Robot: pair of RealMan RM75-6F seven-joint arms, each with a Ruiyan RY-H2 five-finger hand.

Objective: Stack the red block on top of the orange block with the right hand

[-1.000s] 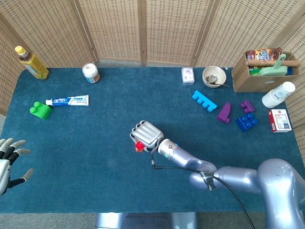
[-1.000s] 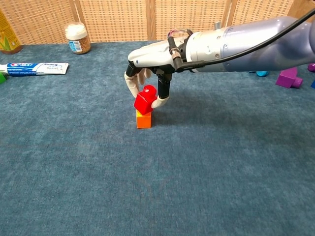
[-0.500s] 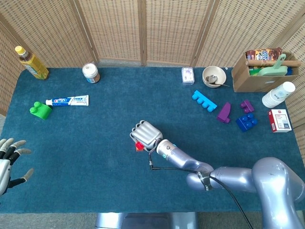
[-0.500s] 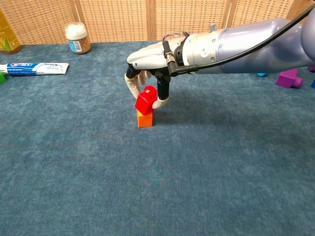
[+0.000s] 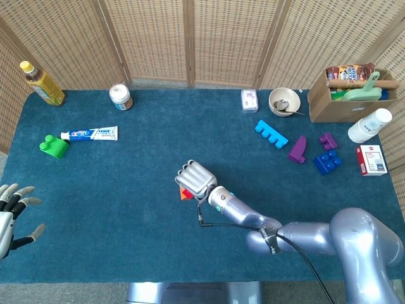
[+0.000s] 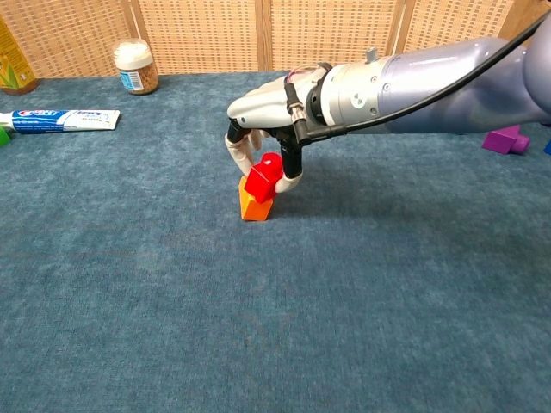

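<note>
Now your worktop (image 5: 126, 183) is covered in dark blue carpet, and a woven wicker screen (image 5: 190, 38) stands behind it.

From the head view you see nearly everything on it: a yellow bottle (image 5: 40, 83), a small jar (image 5: 120, 97), a toothpaste tube (image 5: 89, 133) beside a green block (image 5: 54, 146), then far off on the other side a light blue block (image 5: 271, 134), purple blocks (image 5: 297, 149), a dark blue block (image 5: 328, 162), a bowl (image 5: 283, 101), a cardboard box (image 5: 348, 95), some paper cups (image 5: 369, 125) and a little red and white box (image 5: 371, 159). Your left hand (image 5: 9, 215) shows only there, at the picture's edge, holding nothing with its fingers spread.

From above, your right hand (image 5: 196, 180) covers the blocks, and only a bit of red and orange peeks out. The chest view shows much more. There your right hand (image 6: 269, 129) pinches the red block (image 6: 263, 181) from above. The red block sits tilted on top of the orange block (image 6: 253, 206), touching it, and the orange block leans too.

You cannot tell if the two blocks have clicked together. The far side things are mostly cut off in the chest view.
</note>
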